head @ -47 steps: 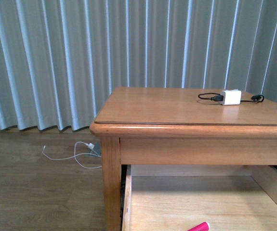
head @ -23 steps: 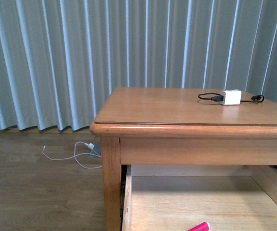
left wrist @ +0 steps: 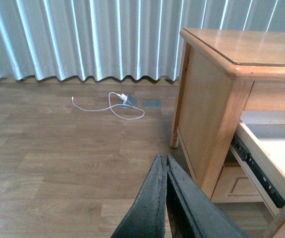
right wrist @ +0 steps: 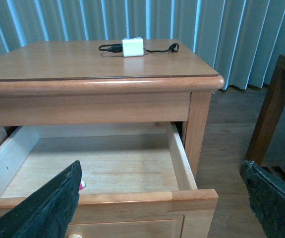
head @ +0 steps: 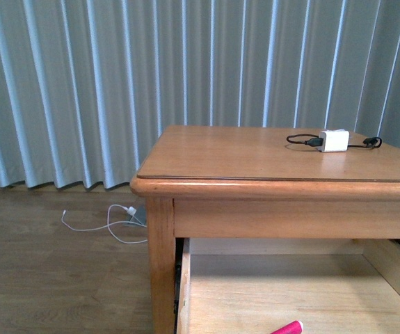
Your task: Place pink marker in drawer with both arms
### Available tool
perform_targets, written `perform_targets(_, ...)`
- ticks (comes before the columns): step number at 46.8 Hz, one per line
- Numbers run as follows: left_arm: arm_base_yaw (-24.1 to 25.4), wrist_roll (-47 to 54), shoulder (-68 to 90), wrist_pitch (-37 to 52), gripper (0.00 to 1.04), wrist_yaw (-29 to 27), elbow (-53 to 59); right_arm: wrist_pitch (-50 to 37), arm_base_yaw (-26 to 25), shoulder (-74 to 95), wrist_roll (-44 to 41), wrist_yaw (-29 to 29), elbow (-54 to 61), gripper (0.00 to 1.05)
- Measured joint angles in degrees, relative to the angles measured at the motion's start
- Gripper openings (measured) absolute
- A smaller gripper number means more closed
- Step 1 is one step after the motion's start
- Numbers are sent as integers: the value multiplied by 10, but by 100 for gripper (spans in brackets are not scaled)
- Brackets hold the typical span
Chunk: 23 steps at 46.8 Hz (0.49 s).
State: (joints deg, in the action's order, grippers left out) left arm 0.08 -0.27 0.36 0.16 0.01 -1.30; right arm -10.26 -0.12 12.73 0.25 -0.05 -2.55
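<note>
The drawer (head: 206, 292) stands pulled out under the wooden table, showing its pale interior. The pink marker (head: 289, 328) lies on the drawer floor near the front; only one end shows in the front view. In the right wrist view a small bit of the marker (right wrist: 83, 185) shows beside one finger. My right gripper (right wrist: 163, 188) is open and empty, in front of and above the drawer front (right wrist: 132, 218); the knob (right wrist: 74, 236) shows at the picture's edge. My left gripper (left wrist: 165, 159) is shut and empty, over the floor left of the table. Neither arm shows in the front view.
A white charger with a black cable (head: 333, 141) lies on the tabletop (head: 255, 153). A white cable (head: 109, 224) lies on the wooden floor by the curtain. Another piece of dark wooden furniture (right wrist: 273, 109) stands right of the table.
</note>
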Motion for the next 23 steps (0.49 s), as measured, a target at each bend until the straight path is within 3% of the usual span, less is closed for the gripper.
perform_targets(10, 0, 0, -1, 0, 5, 0, 0, 0, 0, 0, 0, 0, 0, 96)
perform_targets(15, 0, 0, -1, 0, 25, 0, 0, 82, -6, 27, -31, -60, -14, 96)
perform_targets(23, 0, 0, -1, 0, 63, 0, 0, 172, 34, 181, -27, -80, -59, 96)
